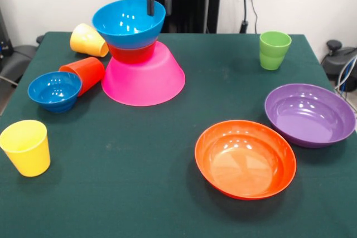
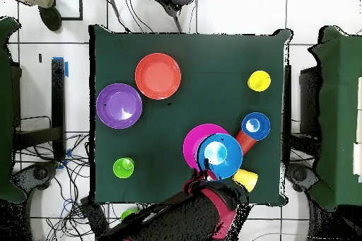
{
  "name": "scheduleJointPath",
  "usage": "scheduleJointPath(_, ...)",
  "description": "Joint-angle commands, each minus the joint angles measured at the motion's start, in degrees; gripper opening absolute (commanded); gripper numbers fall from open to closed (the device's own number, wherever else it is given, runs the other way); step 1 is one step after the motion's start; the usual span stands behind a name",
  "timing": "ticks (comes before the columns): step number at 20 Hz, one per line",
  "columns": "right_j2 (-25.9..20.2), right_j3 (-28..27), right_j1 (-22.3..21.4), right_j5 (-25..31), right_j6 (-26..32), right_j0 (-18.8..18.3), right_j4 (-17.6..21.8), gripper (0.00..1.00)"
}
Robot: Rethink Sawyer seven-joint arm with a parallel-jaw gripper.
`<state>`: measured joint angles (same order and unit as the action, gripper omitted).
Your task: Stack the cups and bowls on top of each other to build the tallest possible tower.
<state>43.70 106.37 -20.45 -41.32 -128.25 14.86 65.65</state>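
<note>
Pincer (image 1: pixel 158 5) hanging down at back rim of medium blue bowl (image 1: pixel 129 22), one dark finger (image 1: pixel 150 1) dipping inside the rim, the other behind it; looks like straddling the rim, but open, not clamped. Medium blue bowl upright on top of tower (image 1: pixel 139 54), nested on small orange bowl (image 1: pixel 131 54), itself on upturned large pink bowl (image 1: pixel 143 79) as wide base; inverted base gives a flat seat, hence stable so far. Tower near bench (image 1: pixel 167 193) far edge on robot side, little room behind it.

Crowded on one flank of tower: orange-red cup (image 1: pixel 85 73) on its side touching pink base, small blue bowl (image 1: pixel 54 90) upright just beside that cup, yellow cup (image 1: pixel 88 40) tipped over behind, close to stack. Risk of knocking these when reaching in.

Second yellow cup (image 1: pixel 25 147) upright, well apart toward camera-side corner. Green cup (image 1: pixel 274 49) upright, alone on opposite side. Wide shallow orange bowl (image 1: pixel 245 159) and wide shallow purple bowl (image 1: pixel 310 114) upright, near each other, purple close to side edge. Middle of bench open, good approach lane. Most pieces not yet stacked
</note>
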Motion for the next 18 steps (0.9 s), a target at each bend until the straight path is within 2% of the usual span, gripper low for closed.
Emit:
scheduleJointPath(1,-0.7,-5.7,-1.6,6.1,1.0,4.3,8.2,1.00)
scheduleJointPath(3,1.8,-6.4,-2.7,5.7,-3.8,6.8,11.7,1.00)
scheduleJointPath(6,5.2,-7.7,-2.0,4.4,-12.6,10.6,16.9,1.00)
scheduleJointPath(18,10.1,-9.7,-0.3,0.9,-23.2,15.5,21.9,1.00)
